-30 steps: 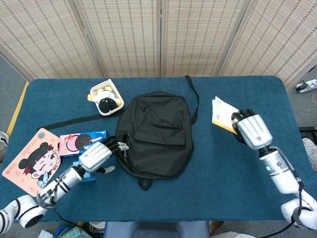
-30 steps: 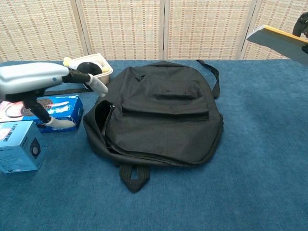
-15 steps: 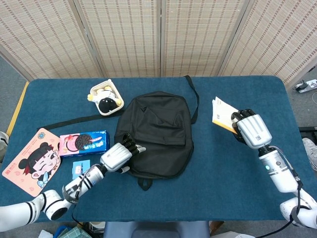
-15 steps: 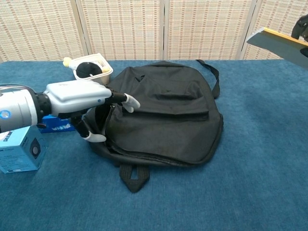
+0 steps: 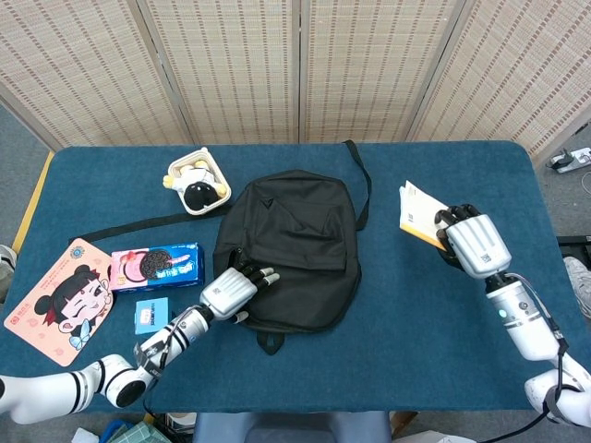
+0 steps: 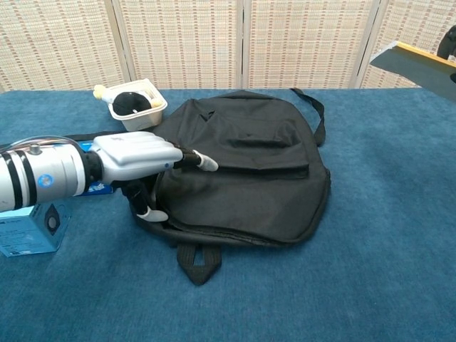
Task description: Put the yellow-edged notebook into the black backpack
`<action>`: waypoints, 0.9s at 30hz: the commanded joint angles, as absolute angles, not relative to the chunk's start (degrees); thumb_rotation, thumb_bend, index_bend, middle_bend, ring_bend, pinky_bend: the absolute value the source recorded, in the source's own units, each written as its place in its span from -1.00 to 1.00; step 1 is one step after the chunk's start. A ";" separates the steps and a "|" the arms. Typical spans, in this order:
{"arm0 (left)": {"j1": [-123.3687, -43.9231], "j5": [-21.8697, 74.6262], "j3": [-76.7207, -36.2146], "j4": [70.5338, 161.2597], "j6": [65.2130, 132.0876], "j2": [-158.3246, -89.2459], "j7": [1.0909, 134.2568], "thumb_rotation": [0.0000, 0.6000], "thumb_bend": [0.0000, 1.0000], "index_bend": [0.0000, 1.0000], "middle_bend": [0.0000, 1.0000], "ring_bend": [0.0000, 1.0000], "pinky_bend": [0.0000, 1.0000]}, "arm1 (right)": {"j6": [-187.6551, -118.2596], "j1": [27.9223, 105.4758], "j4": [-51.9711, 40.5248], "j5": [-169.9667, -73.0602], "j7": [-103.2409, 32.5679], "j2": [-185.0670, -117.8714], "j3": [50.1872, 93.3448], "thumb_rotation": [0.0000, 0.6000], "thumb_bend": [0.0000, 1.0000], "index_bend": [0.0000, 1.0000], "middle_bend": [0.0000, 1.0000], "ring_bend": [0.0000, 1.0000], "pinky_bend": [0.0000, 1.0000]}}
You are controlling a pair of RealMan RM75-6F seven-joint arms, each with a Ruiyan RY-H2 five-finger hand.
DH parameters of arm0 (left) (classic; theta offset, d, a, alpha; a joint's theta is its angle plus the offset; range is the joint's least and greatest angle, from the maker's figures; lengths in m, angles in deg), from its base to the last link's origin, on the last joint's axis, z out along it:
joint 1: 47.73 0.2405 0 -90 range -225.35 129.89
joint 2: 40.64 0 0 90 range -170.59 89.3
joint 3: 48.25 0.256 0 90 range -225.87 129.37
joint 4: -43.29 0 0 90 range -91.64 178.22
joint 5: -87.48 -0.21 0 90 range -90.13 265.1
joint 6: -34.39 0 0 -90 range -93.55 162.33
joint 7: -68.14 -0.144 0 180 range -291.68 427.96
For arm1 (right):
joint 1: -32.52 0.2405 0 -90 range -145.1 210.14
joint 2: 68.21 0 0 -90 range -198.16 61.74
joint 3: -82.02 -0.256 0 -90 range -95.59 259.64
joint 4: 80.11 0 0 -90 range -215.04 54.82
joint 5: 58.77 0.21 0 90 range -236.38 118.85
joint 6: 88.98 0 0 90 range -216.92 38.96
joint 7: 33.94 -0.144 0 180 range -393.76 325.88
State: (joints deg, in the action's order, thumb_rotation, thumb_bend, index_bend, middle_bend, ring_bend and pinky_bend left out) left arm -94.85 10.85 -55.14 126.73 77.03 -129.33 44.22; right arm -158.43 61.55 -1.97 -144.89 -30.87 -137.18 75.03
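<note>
Looking down from the head view, we see our left hand (image 5: 233, 290) has slid from beside the cookie box (image 5: 155, 264) onto the black backpack (image 5: 294, 247), fingers spread and holding nothing at its opening, while our right hand (image 5: 475, 242) keeps the yellow-edged notebook (image 5: 419, 214) gripped above the surface (image 5: 434, 341), well right of the bag. From the chest view, the left hand's fingers (image 6: 205, 162) lie over the gaping zipper edge, so we judge the bag is about to be held open for the notebook, seen only at the upper right corner.

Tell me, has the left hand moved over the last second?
Yes. The left hand has moved right, from beside the cookie box onto the black backpack's left edge, where its fingers now rest.
</note>
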 commanded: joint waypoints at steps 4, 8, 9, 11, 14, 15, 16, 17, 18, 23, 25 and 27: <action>-96.14 16.17 -54.96 127.30 76.60 -129.79 39.22 1.00 -0.46 -0.95 -0.83 -0.75 -0.74 | -158.60 61.41 -2.07 -144.95 -31.03 -137.22 75.09 1.00 -0.13 0.45 -0.25 -0.38 -0.39; -95.89 15.66 -55.34 125.71 79.12 -131.69 41.10 1.00 -0.46 -0.78 -0.83 -0.74 -0.74 | -158.68 61.33 -2.11 -144.88 -31.06 -137.37 75.07 1.00 -0.13 0.45 -0.25 -0.39 -0.39; -95.78 15.15 -55.35 124.97 79.75 -132.20 41.92 1.00 -0.46 -0.72 -0.83 -0.74 -0.74 | -158.71 61.32 -2.13 -144.89 -31.05 -137.41 75.07 1.00 -0.13 0.45 -0.25 -0.39 -0.39; -95.77 14.38 -55.26 123.30 80.52 -133.08 43.19 1.00 -0.46 -0.64 -0.83 -0.74 -0.74 | -158.72 61.28 -2.10 -144.90 -31.05 -137.43 75.11 1.00 -0.13 0.45 -0.25 -0.39 -0.39; -95.93 14.10 -55.38 121.38 81.00 -134.18 44.75 1.00 -0.46 -0.57 -0.83 -0.73 -0.74 | -158.71 61.26 -2.11 -144.89 -31.00 -137.49 75.12 1.00 -0.13 0.45 -0.25 -0.39 -0.39; -95.99 14.14 -55.43 120.99 81.05 -134.39 45.11 1.00 -0.46 -0.54 -0.83 -0.73 -0.74 | -158.69 61.27 -2.11 -144.88 -30.99 -137.51 75.11 1.00 -0.13 0.45 -0.25 -0.39 -0.39; -96.06 14.04 -55.47 120.43 81.25 -134.75 45.53 1.00 -0.46 -0.52 -0.83 -0.73 -0.74 | -158.67 61.28 -2.11 -144.87 -31.00 -137.53 75.10 1.00 -0.13 0.45 -0.25 -0.39 -0.39; -96.11 14.04 -55.44 120.10 81.25 -134.94 45.83 1.00 -0.46 -0.49 -0.83 -0.73 -0.74 | -158.67 61.29 -2.11 -144.88 -31.01 -137.53 75.08 1.00 -0.13 0.45 -0.25 -0.39 -0.39; -96.14 14.05 -55.46 119.88 81.29 -135.09 46.19 1.00 -0.46 -0.46 -0.83 -0.72 -0.74 | -158.70 61.30 -2.12 -144.89 -30.99 -137.56 75.06 1.00 -0.13 0.45 -0.25 -0.39 -0.39; -95.78 13.21 -56.21 118.38 83.37 -136.72 50.29 1.00 -0.46 -0.13 -0.76 -0.65 -0.74 | -158.56 61.33 -2.15 -144.80 -30.95 -137.67 75.05 1.00 -0.13 0.45 -0.25 -0.39 -0.39; -95.60 12.70 -56.49 117.47 84.16 -137.44 52.53 1.00 -0.46 0.00 -0.72 -0.62 -0.74 | -158.65 61.31 -2.14 -144.80 -30.95 -137.72 75.01 1.00 -0.13 0.45 -0.25 -0.39 -0.39; -95.51 12.26 -56.65 116.47 84.81 -138.12 54.14 1.00 -0.46 0.12 -0.68 -0.61 -0.74 | -158.93 61.27 -2.06 -144.90 -31.14 -137.72 74.93 1.00 -0.13 0.45 -0.25 -0.39 -0.39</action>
State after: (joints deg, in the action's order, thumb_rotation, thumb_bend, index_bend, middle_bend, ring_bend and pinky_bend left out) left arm -95.69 12.81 -56.34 117.44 84.00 -137.33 52.82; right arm -158.85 61.29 -2.09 -144.86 -31.07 -137.72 74.96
